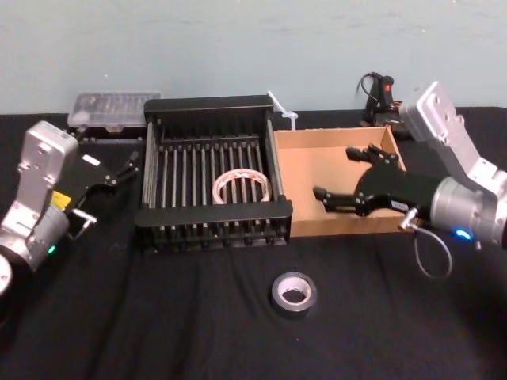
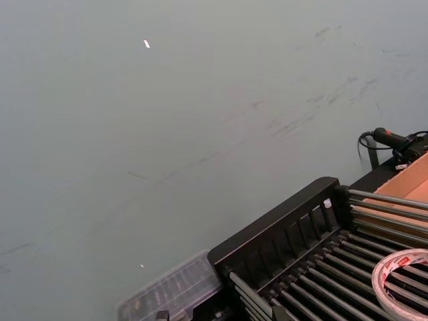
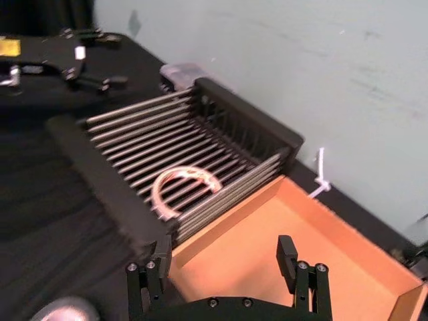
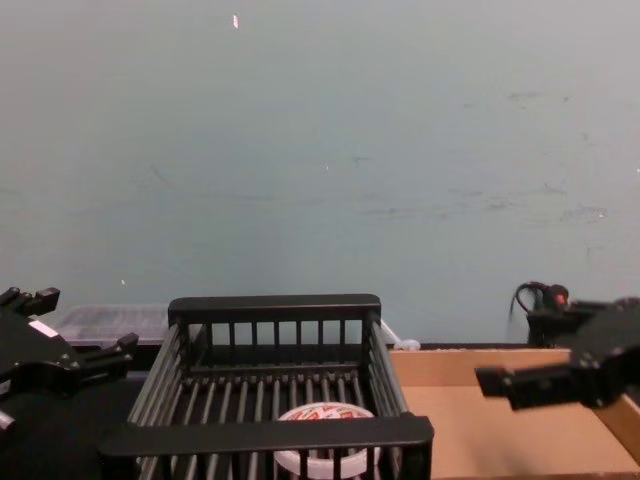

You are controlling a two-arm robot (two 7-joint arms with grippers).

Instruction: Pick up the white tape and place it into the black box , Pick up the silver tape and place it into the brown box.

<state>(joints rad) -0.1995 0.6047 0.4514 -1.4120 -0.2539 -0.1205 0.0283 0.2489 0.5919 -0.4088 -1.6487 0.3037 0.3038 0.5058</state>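
Right claw [image 1: 348, 174]: black, two-fingered, spread open and empty, hovering above the shallow brown cardboard box [image 1: 317, 158]. Left claw [image 1: 103, 190]: open, idle beside the basket.

Small grey-silver tape roll with pale core [image 1: 294, 293]: lying flat on the black cloth counter [image 1: 198, 317], nearest the robot. Risk: smooth, low ring; a shallow pinch may let it slip or roll away.

White tape roll with red print [image 1: 242, 186]: resting on the bars inside the black slatted box [image 1: 214, 226].

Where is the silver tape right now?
In the head view, the silver tape lies flat on the black table, in front of the black box and the brown box, nearer the robot.
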